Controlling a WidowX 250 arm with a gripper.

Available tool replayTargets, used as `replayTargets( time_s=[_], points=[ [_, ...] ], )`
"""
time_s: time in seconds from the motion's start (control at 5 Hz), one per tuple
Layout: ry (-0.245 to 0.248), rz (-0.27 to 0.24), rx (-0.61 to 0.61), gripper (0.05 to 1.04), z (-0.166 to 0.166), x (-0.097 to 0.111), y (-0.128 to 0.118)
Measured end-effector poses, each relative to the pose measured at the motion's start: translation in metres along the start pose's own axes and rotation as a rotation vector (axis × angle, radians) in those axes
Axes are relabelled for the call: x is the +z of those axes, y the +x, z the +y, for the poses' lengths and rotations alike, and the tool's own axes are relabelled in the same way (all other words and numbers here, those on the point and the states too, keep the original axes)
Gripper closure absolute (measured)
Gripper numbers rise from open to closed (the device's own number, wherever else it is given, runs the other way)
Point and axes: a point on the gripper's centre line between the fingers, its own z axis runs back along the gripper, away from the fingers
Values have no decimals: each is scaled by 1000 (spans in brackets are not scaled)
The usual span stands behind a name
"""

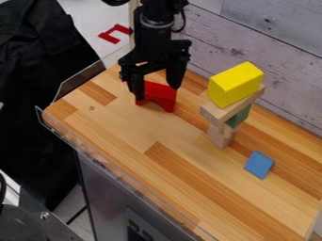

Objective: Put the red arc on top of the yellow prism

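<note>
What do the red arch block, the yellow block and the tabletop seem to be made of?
The red arch block and yellow block look like painted wood, evenly coloured with crisp edges, though plastic is possible. The tabletop looks like smooth, clear-finished wood: joined strips show in differing brown tones, but printed laminate could look similar.

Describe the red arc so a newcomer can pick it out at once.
On the wooden tabletop, find the black gripper, left of the block stack. The red arc, a block with a curved notch underneath, sits at its lower end. It is the tabletop's only red piece; the stack's top block is yellow.
</note>
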Motion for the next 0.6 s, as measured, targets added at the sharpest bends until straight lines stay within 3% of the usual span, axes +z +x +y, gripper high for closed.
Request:
replayTargets(
  time_s=[0.4, 0.6],
  points=[
    [21, -11, 199, 85, -7, 8, 8],
    [8, 19, 275, 85, -15, 5, 7]
  ],
)
